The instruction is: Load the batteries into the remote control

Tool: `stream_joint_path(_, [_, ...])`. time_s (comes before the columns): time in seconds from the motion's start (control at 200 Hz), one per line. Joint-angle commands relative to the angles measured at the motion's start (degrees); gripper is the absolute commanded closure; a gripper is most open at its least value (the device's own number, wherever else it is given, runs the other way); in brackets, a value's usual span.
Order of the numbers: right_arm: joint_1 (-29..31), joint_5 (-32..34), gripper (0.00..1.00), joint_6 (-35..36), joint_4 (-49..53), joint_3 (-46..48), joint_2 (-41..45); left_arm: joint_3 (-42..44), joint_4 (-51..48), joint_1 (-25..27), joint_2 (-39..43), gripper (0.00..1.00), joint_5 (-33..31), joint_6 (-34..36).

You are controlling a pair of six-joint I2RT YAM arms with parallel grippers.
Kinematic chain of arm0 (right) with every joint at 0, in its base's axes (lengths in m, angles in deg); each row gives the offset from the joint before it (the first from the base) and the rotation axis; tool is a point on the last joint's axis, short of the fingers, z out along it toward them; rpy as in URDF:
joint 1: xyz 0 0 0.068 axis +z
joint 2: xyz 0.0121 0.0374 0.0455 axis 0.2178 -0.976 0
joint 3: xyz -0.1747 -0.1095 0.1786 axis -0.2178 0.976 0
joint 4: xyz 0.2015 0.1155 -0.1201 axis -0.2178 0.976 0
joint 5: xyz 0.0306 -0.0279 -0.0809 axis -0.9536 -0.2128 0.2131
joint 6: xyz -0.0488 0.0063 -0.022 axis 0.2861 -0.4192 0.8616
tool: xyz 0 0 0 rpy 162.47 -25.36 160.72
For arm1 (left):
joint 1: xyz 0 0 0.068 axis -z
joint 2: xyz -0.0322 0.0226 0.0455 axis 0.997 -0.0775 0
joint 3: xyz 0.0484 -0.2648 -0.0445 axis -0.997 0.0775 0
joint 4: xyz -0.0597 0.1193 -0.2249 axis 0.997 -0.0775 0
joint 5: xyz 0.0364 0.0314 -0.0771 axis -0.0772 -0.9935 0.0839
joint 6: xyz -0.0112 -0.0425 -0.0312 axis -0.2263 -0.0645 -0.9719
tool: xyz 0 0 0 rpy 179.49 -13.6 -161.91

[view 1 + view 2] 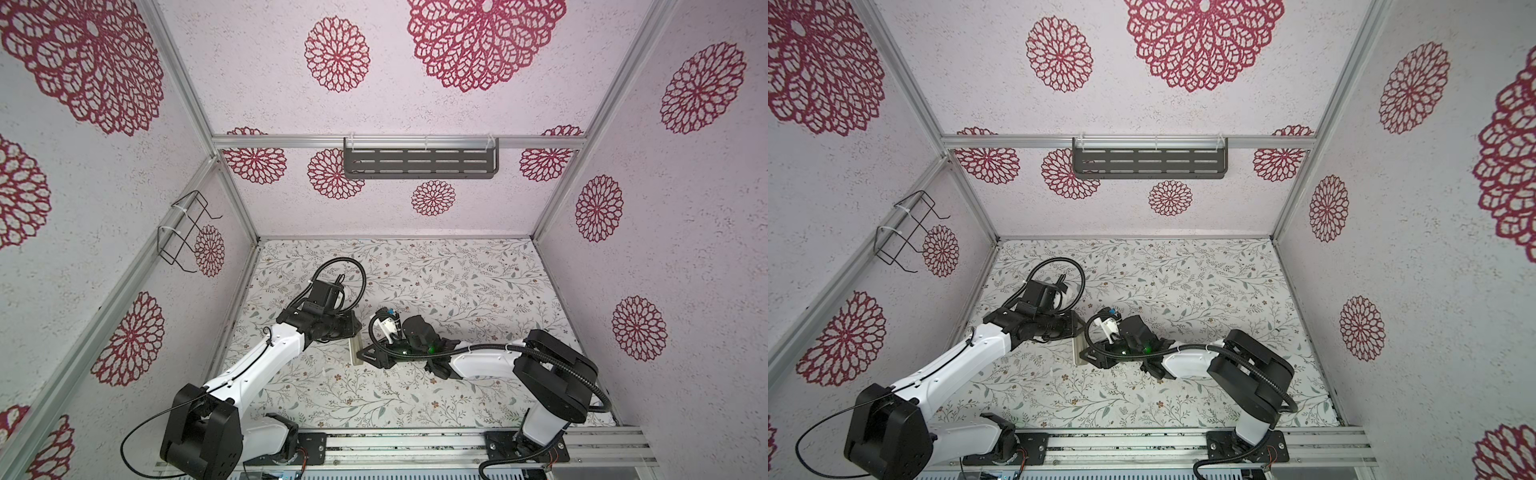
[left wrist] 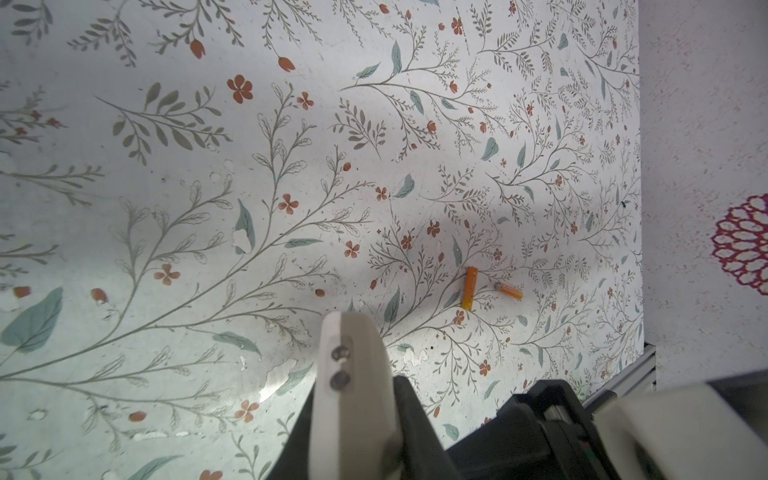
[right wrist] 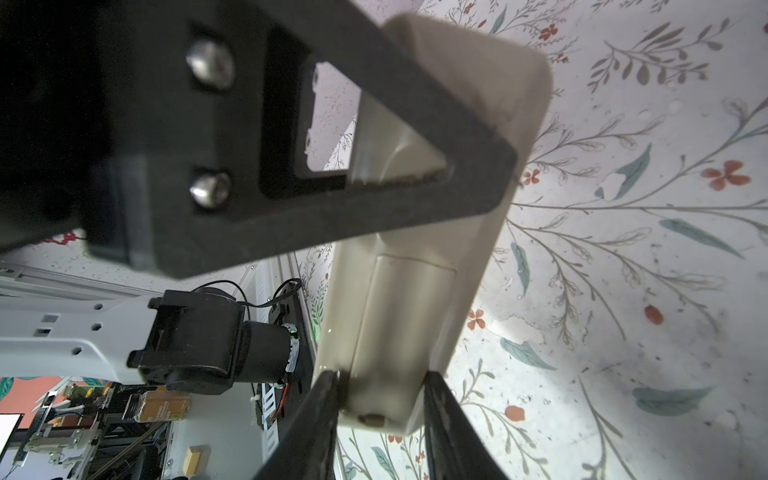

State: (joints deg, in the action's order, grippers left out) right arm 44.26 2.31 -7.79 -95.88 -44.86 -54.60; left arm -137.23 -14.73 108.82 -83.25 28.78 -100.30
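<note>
My left gripper (image 1: 352,332) is closed on the far end of the remote control (image 1: 356,351), though its body hides the pinch itself. The remote sits left of the worktop's (image 1: 478,291) centre. In both top views its long axis runs from the far edge toward the near edge, and its plain beige back faces my right wrist camera. My right gripper (image 3: 380,386) clamps one end between dark fingers (image 3: 320,415). The batteries (image 2: 469,289) lie flat at an angle to each other, and I cannot find them from above.
</note>
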Motion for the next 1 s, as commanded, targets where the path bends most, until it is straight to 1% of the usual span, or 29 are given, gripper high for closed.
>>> stream_joint_path(0.0, [0.3, -1.3, 0.65, 0.5, -0.9, -2.7, -0.3, -1.3, 0.5, 0.2, -0.3, 1.00, 0.9, 0.8])
stream_joint_path(0.655, [0.3, -1.8, 0.68, 0.4, -1.5, -2.6, -0.4, -1.3, 0.6, 0.1, -0.3, 1.00, 0.9, 0.7])
stream_joint_path(0.996, [0.3, -2.0, 0.73, 0.1, -2.0, -2.4, -0.5, -1.3, 0.6, 0.1, -0.3, 1.00, 0.8, 0.6])
